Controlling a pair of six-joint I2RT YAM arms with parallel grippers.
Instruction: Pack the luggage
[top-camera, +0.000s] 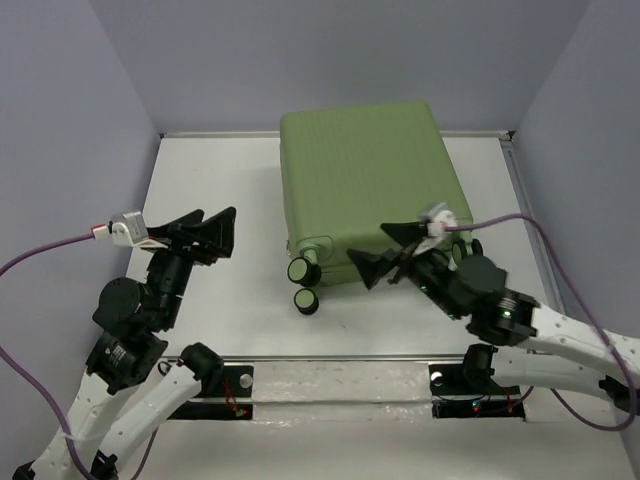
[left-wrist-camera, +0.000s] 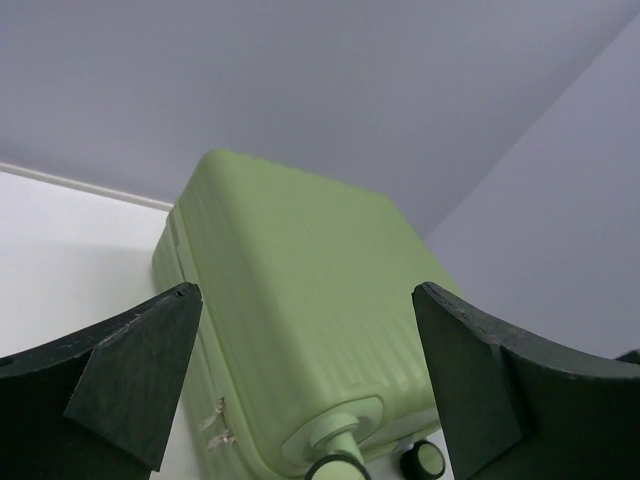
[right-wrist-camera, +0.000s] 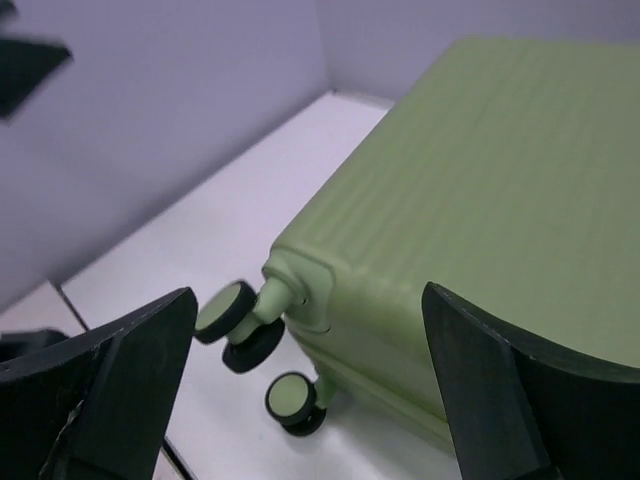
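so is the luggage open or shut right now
Shut. The luggage lies flat with its ribbed shell up and no lining showing, its wheels at the near end.

White tabletop (top-camera: 220, 190) w/ pale lilac-grey walls (top-camera: 60, 100) closing it in at both sides & back, a thin silvery rail (top-camera: 517, 170) running along one side edge, & a shiny translucent strip (top-camera: 340, 385) laid across the near edge.
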